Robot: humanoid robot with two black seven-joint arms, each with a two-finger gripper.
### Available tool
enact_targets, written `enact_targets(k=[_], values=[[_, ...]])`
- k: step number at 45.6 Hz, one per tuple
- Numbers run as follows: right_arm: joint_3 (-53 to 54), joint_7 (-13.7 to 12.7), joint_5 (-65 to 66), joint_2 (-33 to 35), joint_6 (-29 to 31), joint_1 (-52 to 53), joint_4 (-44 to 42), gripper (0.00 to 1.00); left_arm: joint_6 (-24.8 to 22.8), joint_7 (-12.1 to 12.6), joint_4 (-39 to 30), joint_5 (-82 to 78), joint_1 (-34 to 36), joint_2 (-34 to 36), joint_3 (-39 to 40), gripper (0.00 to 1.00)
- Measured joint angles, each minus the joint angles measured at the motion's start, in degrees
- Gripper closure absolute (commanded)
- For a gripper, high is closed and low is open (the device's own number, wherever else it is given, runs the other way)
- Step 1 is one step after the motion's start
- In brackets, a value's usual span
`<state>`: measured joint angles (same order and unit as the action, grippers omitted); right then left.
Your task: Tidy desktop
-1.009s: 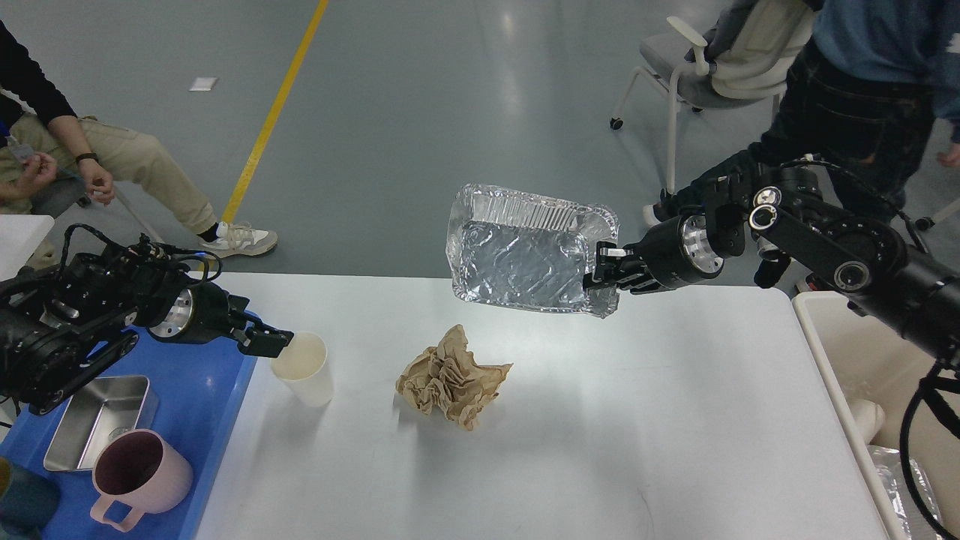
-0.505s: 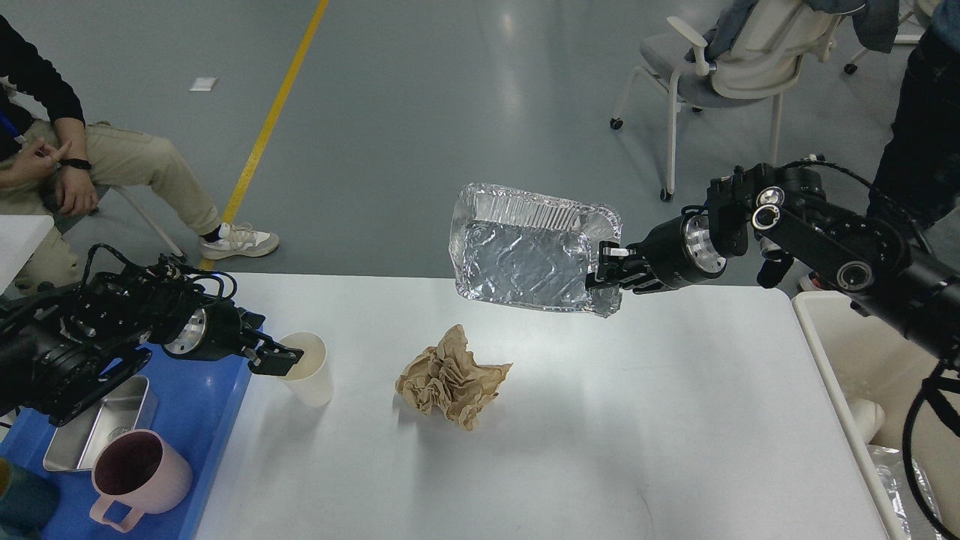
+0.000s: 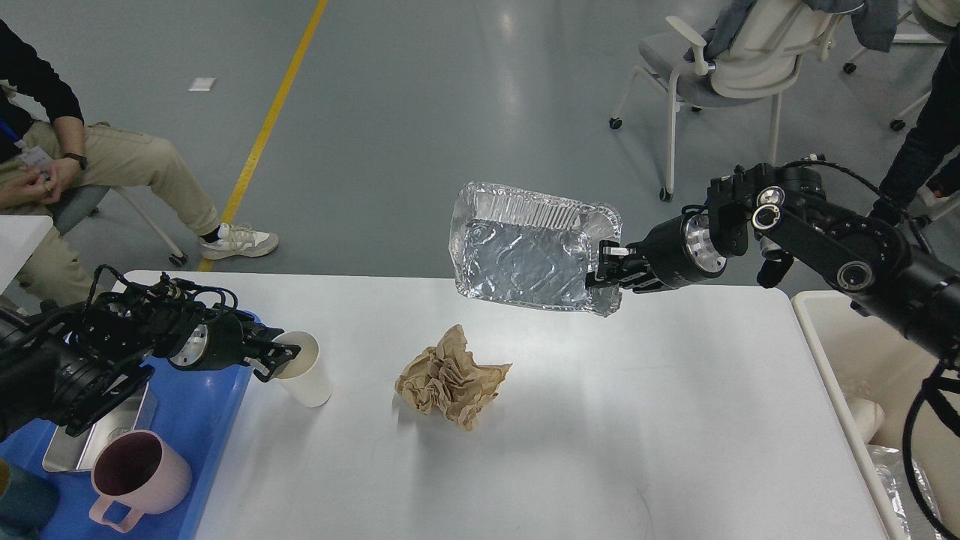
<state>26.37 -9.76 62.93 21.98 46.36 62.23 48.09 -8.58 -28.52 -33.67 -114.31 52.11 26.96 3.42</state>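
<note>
The white desktop (image 3: 600, 420) carries a crumpled brown paper ball (image 3: 450, 379) near its middle and a white paper cup (image 3: 304, 367) by its left edge. My left gripper (image 3: 279, 358) has its fingers over the cup's left rim, one inside and one outside, shut on it; the cup leans slightly. My right gripper (image 3: 606, 270) is shut on the right rim of a silver foil tray (image 3: 525, 251), held tilted in the air over the desk's far edge.
A blue tray (image 3: 210, 420) at the left holds a metal tin (image 3: 90, 442) and a pink mug (image 3: 135, 472). A beige bin (image 3: 885, 367) stands at the right. A seated person (image 3: 112, 165) and a chair (image 3: 720, 67) are beyond the desk.
My left arm has lowered and its fingers have come over the cup's rim; the cup shifted slightly left. The right gripper and foil tray barely moved.
</note>
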Motion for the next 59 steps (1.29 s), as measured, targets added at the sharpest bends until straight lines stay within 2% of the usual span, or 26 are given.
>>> enact_targets(k=[3, 17, 25, 40, 59], values=[[0.0, 0.0, 0.0, 0.0, 0.0, 0.0, 0.0, 1.0, 0.4, -0.3, 0.3, 0.6, -0.1, -0.3, -0.9, 1.0], [0.0, 0.0, 0.0, 0.0, 0.0, -0.2, -0.1, 1.0, 3.1, -1.5, 2.5, 3.1, -0.9, -0.8, -2.4, 1.0], [-0.1, 0.0, 0.0, 0.0, 0.0, -0.4, -0.2, 1.0, 3.5, -3.6, 2.3, 6.5, -1.4, 0.0, -2.4, 1.0], [-0.3, -0.1, 0.2, 0.0, 0.0, -0.8, -0.7, 1.0, 4.8, -8.4, 1.0, 15.3, -4.4, 10.5, -1.6, 0.99], [-0.6, -0.3, 0.2, -0.5, -0.7, -0.9, -0.6, 1.0, 5.7, -9.0, -0.5, 44.0, -4.9, 18.9, 4.2, 0.98]])
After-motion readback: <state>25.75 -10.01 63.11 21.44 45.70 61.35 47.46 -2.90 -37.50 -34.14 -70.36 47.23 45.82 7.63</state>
